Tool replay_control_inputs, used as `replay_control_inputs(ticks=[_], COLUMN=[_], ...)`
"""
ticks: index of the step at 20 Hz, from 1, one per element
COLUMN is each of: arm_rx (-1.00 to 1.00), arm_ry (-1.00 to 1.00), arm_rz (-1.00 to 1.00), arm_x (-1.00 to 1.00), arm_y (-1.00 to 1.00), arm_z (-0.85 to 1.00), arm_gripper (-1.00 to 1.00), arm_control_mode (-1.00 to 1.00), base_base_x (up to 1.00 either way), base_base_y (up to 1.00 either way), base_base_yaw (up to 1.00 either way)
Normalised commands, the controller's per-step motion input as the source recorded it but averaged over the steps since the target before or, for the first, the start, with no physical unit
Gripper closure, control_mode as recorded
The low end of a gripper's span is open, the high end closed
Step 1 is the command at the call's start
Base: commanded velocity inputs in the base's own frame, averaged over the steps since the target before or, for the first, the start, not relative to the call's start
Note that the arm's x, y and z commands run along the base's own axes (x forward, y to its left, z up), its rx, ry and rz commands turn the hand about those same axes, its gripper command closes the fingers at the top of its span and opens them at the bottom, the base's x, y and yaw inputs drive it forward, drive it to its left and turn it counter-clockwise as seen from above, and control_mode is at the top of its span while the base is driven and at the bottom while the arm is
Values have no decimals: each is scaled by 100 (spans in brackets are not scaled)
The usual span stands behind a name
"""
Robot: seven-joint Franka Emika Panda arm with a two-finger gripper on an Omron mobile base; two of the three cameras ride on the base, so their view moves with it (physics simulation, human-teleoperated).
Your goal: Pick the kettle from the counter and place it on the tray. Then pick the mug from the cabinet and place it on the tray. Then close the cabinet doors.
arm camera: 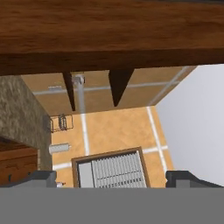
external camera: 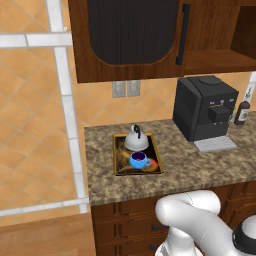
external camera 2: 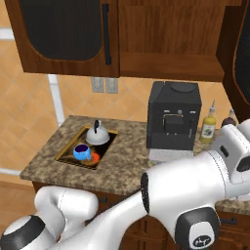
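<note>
The silver kettle (external camera: 136, 140) (external camera 2: 97, 134) and the blue mug (external camera: 139, 160) (external camera 2: 81, 152) both rest on the yellow-rimmed tray (external camera: 117, 156) (external camera 2: 65, 154), kettle behind mug. The tray lies on the granite counter (external camera: 200, 165) (external camera 2: 127, 168). Above, the cabinet (external camera: 215, 60) (external camera 2: 166, 58) shows a bare shelf. Its left door (external camera: 130, 35) (external camera 2: 63, 34) sits flat against the front, and the right door (external camera 2: 239, 53) stands swung out at the frame edge. In the hand view my gripper (arm camera: 114, 178) is open with nothing between its fingertips (arm camera: 43, 178), under a wide brown wooden surface (arm camera: 109, 30).
A black coffee machine (external camera: 207, 107) (external camera 2: 173, 114) stands on the counter right of the tray, with bottles (external camera: 243, 111) (external camera 2: 209, 126) beside it. Wall outlets (external camera: 126, 88) sit under the cabinet. My white arm (external camera 2: 195, 185) reaches off to the right, below the open door.
</note>
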Motion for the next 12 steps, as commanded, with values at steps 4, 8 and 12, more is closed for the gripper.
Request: replay_control_inputs(ticks=[4, 8, 12], arm_rx=[0, 0, 0], arm_ry=[6, 13, 14], arm_rz=[7, 9, 11], arm_x=[0, 7, 9], arm_y=[-35, -26, -13], arm_z=[6, 1, 0], arm_gripper=[-100, -100, -100], arm_control_mode=[-100, -100, -100], base_base_x=[0, 0, 0], base_base_y=[0, 0, 0], base_base_yaw=[0, 0, 0])
